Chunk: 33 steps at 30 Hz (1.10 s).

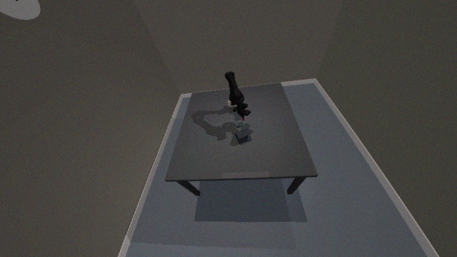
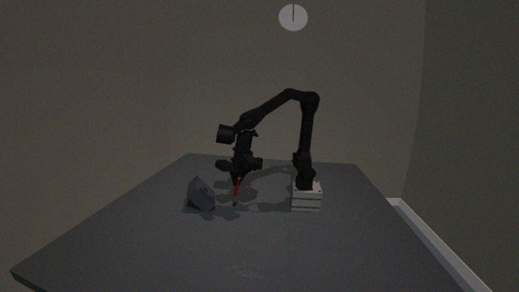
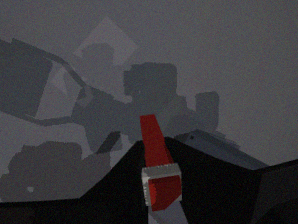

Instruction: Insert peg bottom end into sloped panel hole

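No text, label, brand, number or sign can be read on anything in the three views, and the darkness and grain leave small surface detail too blurred to tell. The pale round disc (image 1: pixel 22 8) (image 2: pixel 284 18) on the wall bears a thin dark line in the exterior view, with no readable figures, and the light base block (image 2: pixel 298 205) shows dark stripes and dots but no legible lettering
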### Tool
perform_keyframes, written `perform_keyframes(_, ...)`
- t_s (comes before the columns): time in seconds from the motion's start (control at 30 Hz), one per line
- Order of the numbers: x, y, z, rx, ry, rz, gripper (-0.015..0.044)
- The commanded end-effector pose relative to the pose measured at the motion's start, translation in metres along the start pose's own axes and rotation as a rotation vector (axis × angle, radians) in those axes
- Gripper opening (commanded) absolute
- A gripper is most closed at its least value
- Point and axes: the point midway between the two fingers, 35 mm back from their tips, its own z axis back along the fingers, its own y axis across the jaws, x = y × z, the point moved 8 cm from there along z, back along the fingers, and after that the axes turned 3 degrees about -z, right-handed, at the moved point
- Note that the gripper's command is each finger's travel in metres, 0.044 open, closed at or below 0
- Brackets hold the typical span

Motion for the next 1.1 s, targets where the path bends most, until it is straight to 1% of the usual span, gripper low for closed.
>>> perform_keyframes(0.0, -0.001, 0.002, 0.000, -0.015, 0.000, -0.050, 0.0000)
perform_keyframes(1.07, -0.011, 0.012, 0.000, -0.133, 0.009, -0.420, 0.0000)
